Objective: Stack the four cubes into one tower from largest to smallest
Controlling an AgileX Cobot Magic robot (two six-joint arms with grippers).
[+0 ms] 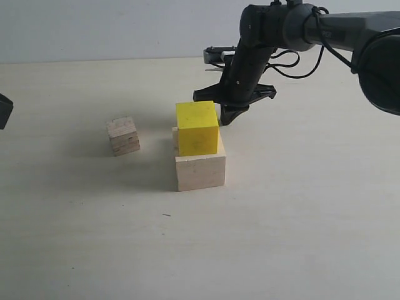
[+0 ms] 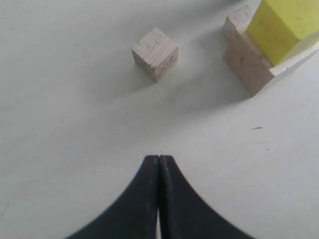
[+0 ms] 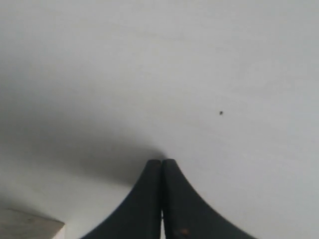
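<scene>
Standing upright on the pale surface (image 1: 300, 219) near the middle of the exterior view, the partial tower (image 1: 199, 147) is two cubes high, so its long axis runs vertical. The base is the pale wood cube (image 1: 200, 172), plain and unfinished, one flat face square to the camera. The yellow cube (image 1: 197, 128) sits flat on top, bright and evenly coloured, set toward the rear left of the base so that a strip of pale wood shows along the right edge. The small tan cube (image 2: 238, 22) rests on the surface just beside the rear left corner of the base; contact cannot be confirmed. The plywood cube (image 1: 123, 135) stands alone well to the left, upright, turned slightly, its layers showing as horizontal bands on the side faces. The right gripper (image 1: 226, 119) points down just behind the tower, jaws pressed together and empty. The left gripper (image 2: 158, 158) is likewise closed on nothing, above bare surface, apart from the plywood cube.
</scene>
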